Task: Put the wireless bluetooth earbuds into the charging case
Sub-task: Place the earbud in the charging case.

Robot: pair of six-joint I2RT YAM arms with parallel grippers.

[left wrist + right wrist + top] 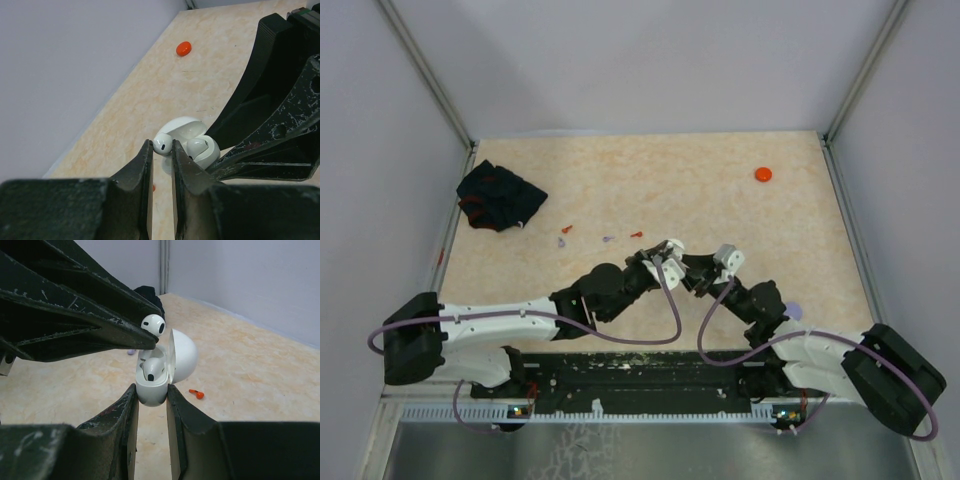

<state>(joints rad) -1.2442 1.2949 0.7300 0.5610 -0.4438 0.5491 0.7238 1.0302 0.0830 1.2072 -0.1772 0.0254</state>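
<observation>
The left gripper (pixel 161 149) is clamped on a white earbud (pixel 162 143), pinched at its very fingertips. The earbud hangs just over the mouth of the open case (pixel 204 151). The right gripper (pixel 151 396) is clenched on the case's lower half, with the lid tipped back and a second earbud (pixel 151 368) already seated in one slot. Both grippers meet over the near middle of the table (pixel 720 195). Farther off lie loose earbuds (pixel 636 234) in red and purple, a red disc (pixel 763 174) and a black cloth (pixel 500 195).
</observation>
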